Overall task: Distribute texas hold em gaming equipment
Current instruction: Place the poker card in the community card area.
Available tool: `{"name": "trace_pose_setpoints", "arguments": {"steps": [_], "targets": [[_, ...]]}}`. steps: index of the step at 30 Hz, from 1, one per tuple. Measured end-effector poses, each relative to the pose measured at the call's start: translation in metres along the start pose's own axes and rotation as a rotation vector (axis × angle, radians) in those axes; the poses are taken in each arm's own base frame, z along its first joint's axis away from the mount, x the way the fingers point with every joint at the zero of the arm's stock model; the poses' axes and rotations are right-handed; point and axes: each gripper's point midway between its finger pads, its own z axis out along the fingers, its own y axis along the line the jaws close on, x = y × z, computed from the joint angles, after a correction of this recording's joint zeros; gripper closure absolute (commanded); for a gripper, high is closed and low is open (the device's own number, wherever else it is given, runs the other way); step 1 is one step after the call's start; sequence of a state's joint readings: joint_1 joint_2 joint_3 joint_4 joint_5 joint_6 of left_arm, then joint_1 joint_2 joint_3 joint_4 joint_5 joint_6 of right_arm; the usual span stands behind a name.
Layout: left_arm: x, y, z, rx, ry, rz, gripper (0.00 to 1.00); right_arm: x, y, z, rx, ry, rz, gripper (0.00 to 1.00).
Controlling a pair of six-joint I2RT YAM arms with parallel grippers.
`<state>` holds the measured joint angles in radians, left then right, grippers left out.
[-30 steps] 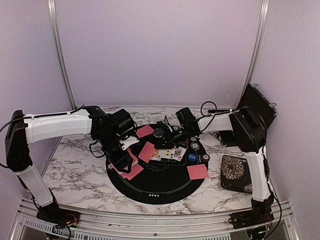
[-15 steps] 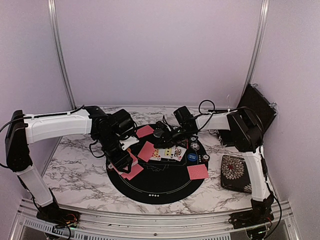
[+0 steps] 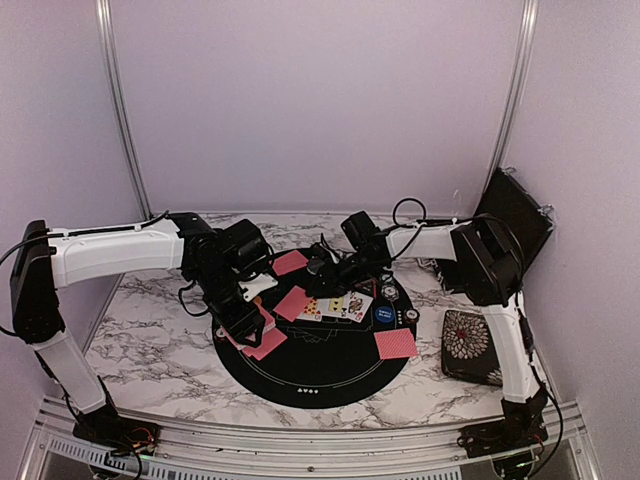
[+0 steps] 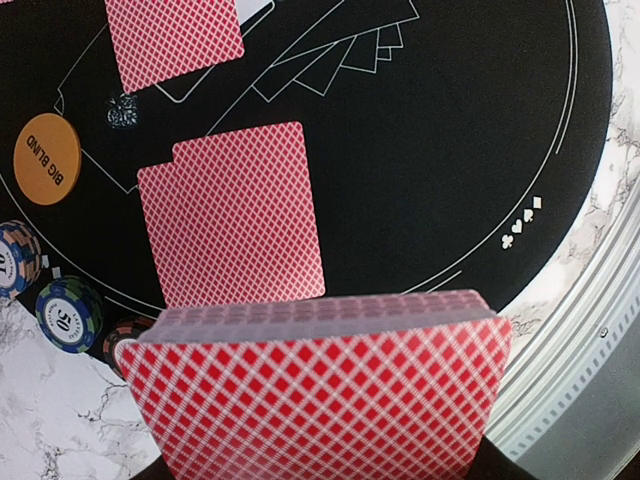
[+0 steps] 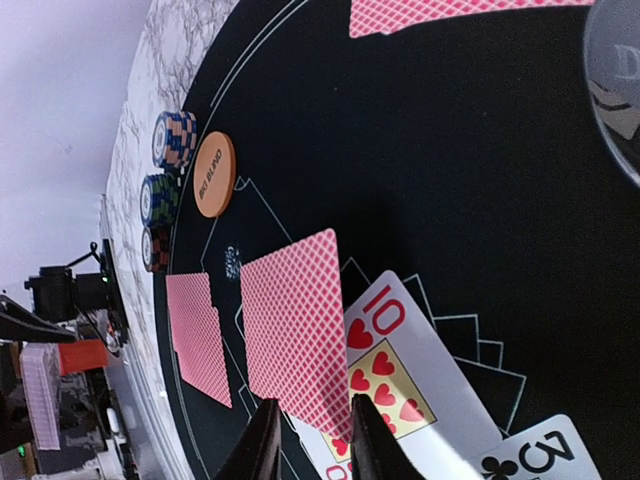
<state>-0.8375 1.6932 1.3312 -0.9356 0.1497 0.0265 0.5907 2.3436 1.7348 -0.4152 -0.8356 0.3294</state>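
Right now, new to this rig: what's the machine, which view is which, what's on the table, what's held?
Two robot arms with two-finger grippers. The wide picture looks down from above and behind them; the other two come from wrist cameras. On the marble table: a black mat, face-down red-backed cards, a ten of hearts, chip stacks, an orange Big Blind button. The left gripper holds a deck. The right gripper, slightly open, is just over a face-down card.

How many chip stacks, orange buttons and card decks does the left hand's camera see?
Chip stacks: 3
Orange button: 1
Card deck: 1
Total: 5
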Motion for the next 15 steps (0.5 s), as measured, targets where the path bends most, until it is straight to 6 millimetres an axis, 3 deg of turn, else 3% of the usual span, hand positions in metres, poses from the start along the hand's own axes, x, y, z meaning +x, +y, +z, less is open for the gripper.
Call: {"name": "trace_pose_setpoints", "arguments": {"steps": [15], "targets": [[0.0, 0.0, 0.0, 0.001, 0.0, 0.0, 0.45, -0.012, 0.013, 0.012, 0.163, -0.024, -0.069, 0.69]]}}
